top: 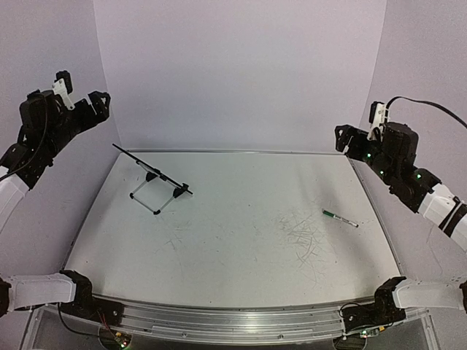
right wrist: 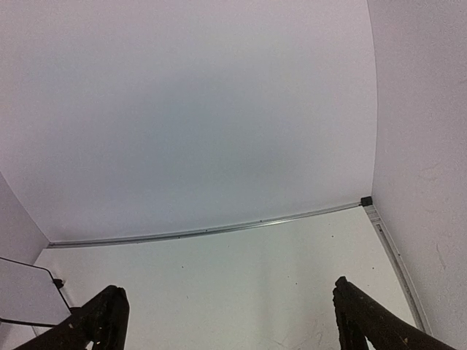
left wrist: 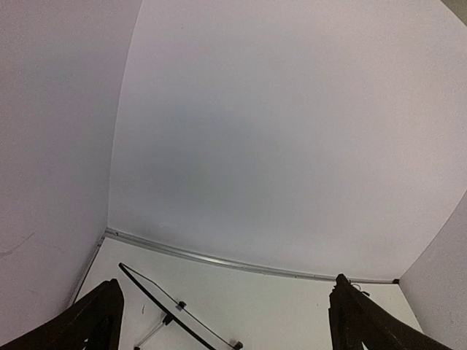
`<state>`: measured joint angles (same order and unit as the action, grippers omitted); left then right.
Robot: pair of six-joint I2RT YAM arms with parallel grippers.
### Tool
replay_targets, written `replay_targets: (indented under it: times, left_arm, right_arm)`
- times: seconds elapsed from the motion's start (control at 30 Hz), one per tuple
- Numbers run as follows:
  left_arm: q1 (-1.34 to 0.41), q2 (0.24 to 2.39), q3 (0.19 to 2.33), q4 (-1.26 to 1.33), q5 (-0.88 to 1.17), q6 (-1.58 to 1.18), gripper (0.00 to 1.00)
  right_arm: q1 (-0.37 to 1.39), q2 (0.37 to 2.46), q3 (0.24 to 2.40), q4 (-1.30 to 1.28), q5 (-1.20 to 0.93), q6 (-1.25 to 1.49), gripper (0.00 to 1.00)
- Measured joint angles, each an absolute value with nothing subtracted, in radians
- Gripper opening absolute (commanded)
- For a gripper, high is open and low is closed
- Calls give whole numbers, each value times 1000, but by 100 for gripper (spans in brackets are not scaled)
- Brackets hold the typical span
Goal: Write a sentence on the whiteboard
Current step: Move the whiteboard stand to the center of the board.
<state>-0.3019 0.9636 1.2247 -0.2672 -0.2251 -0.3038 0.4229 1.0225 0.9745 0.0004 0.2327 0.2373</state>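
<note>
the whiteboard [top: 152, 168] stands on the far left part of the tabletop [top: 241, 211], propped at a tilt on its wire stand [top: 149, 195]. the top view catches it nearly edge-on, as a thin black line with two small black feet. the left wrist view shows the same dark edge, so its face cannot be read there. in the right wrist view a corner of the board shows at the left edge, plain white with a thin black rim.

a green-tipped marker [top: 340, 218] lies flat on the right side of the tabletop, well apart from the board. faint grey scribble marks [top: 303, 237] lie on the surface just left of it; they form no readable letters.

both arms are raised off the tabletop, one at each side. the left claw [left wrist: 228, 281] has its fingers [left wrist: 98, 317] spread wide with nothing between them. the right claw [right wrist: 228, 286] is likewise spread wide, holding nothing, and is nearer the marker.
</note>
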Motion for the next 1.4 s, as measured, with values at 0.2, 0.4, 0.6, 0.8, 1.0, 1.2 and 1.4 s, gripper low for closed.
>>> replay_targets:
  times: [0.2,0.4,0.6,0.8,1.0,1.2,1.4]
  left_arm:
    - [-302,943,1188,-350,-210,-363,99]
    - [-302,868,1039,-455,-212,-486,99]
    - [-302,815,859,-534,-205,-663,96]
    - [-238,944,723,-416,-5,-791,88]
    - [-126,1125,560,-138,234,-890,73]
    - [-85,1368,489,171,394,-970,32]
    - [-85,1576,542,382,460,-1016,26]
  right_arm:
    - [423,1068,974,-16,229,253,98]
    - [423,1078,974,-15,209,285,98]
    - [421,1097,974,-15,137,295,98]
    - [421,1105,971,-10,75,309,98]
    - [421,1100,945,-6,37,320,98]
    - [421,1097,913,0,13,336,98]
    - [421,1117,907,14,-32,356,98]
